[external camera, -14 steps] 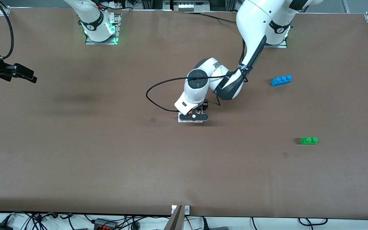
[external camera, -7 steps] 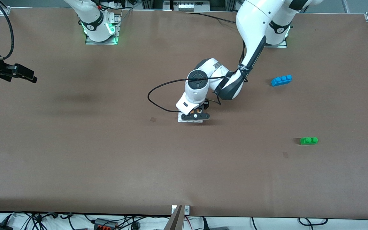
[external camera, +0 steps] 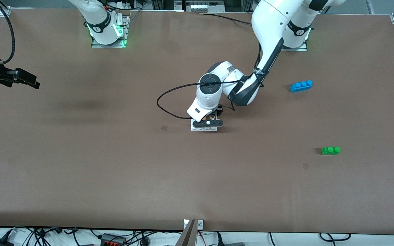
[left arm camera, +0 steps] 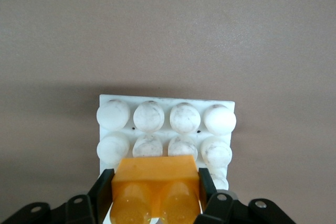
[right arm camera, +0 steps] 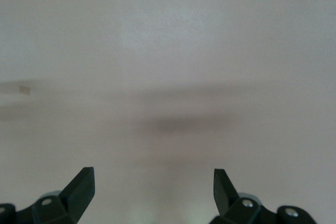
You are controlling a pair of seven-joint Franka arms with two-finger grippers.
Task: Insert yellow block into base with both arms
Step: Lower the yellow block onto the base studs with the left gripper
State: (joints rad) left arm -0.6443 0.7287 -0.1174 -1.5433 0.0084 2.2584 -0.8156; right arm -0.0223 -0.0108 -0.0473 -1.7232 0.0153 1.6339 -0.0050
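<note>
Left wrist view: yellow block (left arm camera: 156, 187) clamped in left tool (left arm camera: 156, 195), low over the base (left arm camera: 166, 124) mid-worktop (external camera: 115, 164).
Risk: studs misaligned; pressing could skid the unbraced base.
Right tool (right arm camera: 154, 188): spread, empty, waiting above the right arm's end.

Small orange-yellow plastic brick (left arm camera: 155, 181) with two round studs, held level between the two black fingers (left arm camera: 103, 192) of the left pincer (left arm camera: 155, 195), directly over the flat white square plastic plate (left arm camera: 166, 119). The plate's round studs stand in rows; it lies flat on the brown bench (external camera: 115, 153) near its middle. Whether brick and plate touch cannot be told.
</note>
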